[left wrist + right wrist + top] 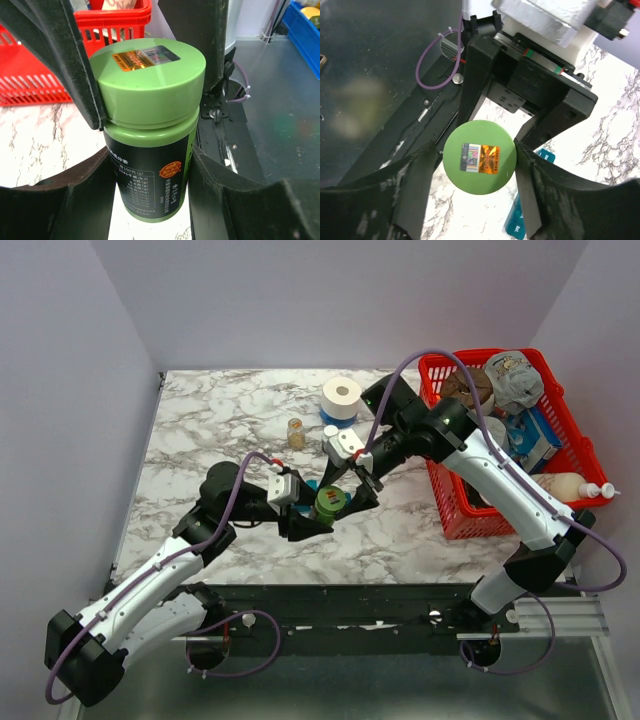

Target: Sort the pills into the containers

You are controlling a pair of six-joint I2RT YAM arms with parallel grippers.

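The left pincer [150, 165] is pinching the body of a green bottle [330, 502], holding it upright above the marble bench [220, 430] at the centre of the top view. The right pincer [479, 150] reaches in from above, its pads closing on opposite sides of the bottle's cap [150, 85]. The teal pill organizer [517, 222] lies on the bench just beneath the bottle, partly hidden, at the lower right of the right wrist view.

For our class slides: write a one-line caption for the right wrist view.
Right end effector closes on the green lid; left end effector grips the bottle below.
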